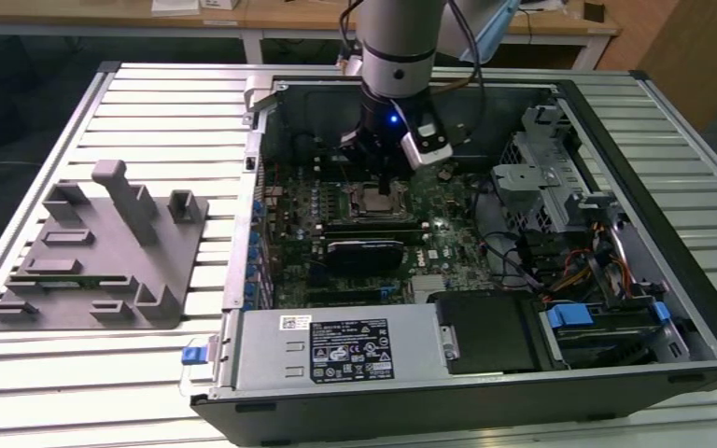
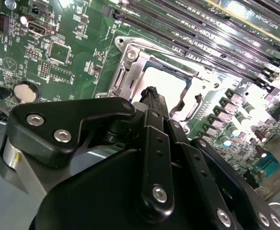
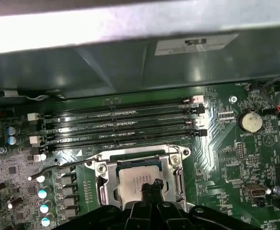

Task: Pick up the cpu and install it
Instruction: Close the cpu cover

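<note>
The cpu (image 3: 133, 178) is a small silvery square lying flat inside the metal socket frame (image 3: 101, 184) on the green motherboard; in the second wrist view the cpu (image 2: 166, 81) shows bright within the frame (image 2: 125, 72). My gripper (image 3: 149, 186) hangs straight over it with its black fingertips (image 2: 152, 93) pressed together just above the chip's top. I cannot tell whether they touch it. Nothing sits between the fingers. In the exterior view the gripper (image 1: 384, 187) reaches down into the open computer case over the socket (image 1: 361, 207).
Memory slots (image 3: 121, 122) run beside the socket, and a coin battery (image 3: 250, 120) lies further off. A black block (image 1: 365, 254) sits close to the socket. The power supply (image 1: 333, 345), drive cage (image 1: 545, 187) and cables (image 1: 570, 271) crowd the case. A grey fixture (image 1: 97, 252) stands on the slatted table.
</note>
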You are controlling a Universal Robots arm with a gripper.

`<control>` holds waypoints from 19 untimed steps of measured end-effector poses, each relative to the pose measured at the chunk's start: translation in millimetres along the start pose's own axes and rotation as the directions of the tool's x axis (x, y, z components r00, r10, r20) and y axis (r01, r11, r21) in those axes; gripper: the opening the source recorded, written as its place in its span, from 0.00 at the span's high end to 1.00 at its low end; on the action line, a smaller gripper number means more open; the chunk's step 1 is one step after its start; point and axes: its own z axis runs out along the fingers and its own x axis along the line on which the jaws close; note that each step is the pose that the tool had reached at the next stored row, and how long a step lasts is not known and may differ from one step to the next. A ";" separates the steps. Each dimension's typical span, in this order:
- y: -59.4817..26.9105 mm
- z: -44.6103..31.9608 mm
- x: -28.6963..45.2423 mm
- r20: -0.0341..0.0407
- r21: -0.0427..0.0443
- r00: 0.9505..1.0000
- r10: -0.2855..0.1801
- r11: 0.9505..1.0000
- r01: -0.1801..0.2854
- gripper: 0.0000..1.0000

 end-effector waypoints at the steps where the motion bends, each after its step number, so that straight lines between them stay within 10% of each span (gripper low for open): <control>1: -0.4 0.2 0.8 0.000 0.000 1.000 0.000 1.000 0.000 0.89; 19: -3.4 3.4 21.8 0.000 0.000 1.000 0.000 1.000 0.000 0.89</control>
